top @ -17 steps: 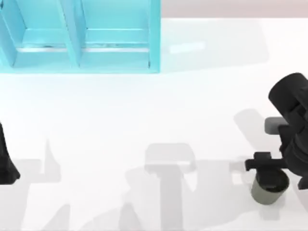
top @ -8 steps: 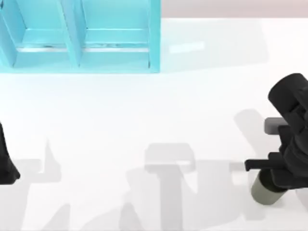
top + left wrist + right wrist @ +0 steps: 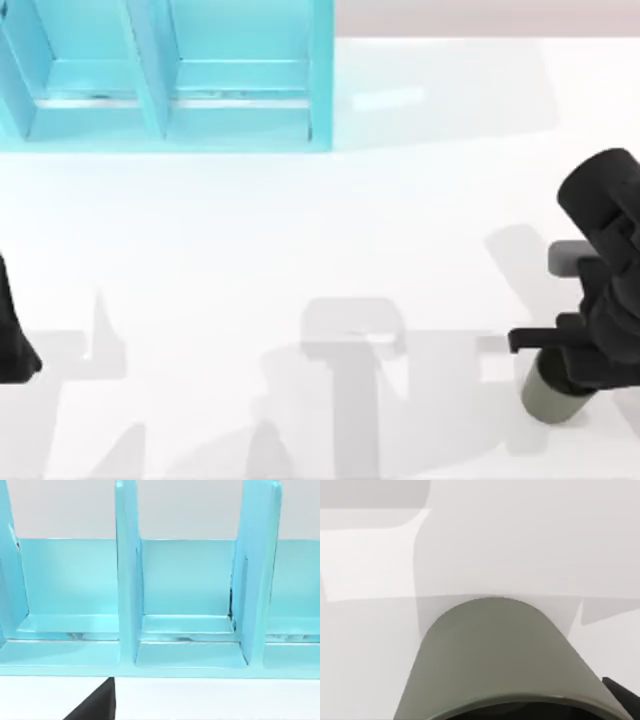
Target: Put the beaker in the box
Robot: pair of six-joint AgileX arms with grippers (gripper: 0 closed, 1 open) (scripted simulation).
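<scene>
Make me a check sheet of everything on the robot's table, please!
Surface: white table, crossed by grey shadows.
Job's things: beaker, olive-grey, upright near the table's right front; turquoise box with open compartments at the far left.
Clutter: nothing seen.
End effectors: right end effector sits directly over the beaker, covering its rim; finger state cannot be judged. The left arm is parked at the table's left edge.
Cables: nothing seen.
Surroundings: plain pale backdrop behind the box.
</scene>
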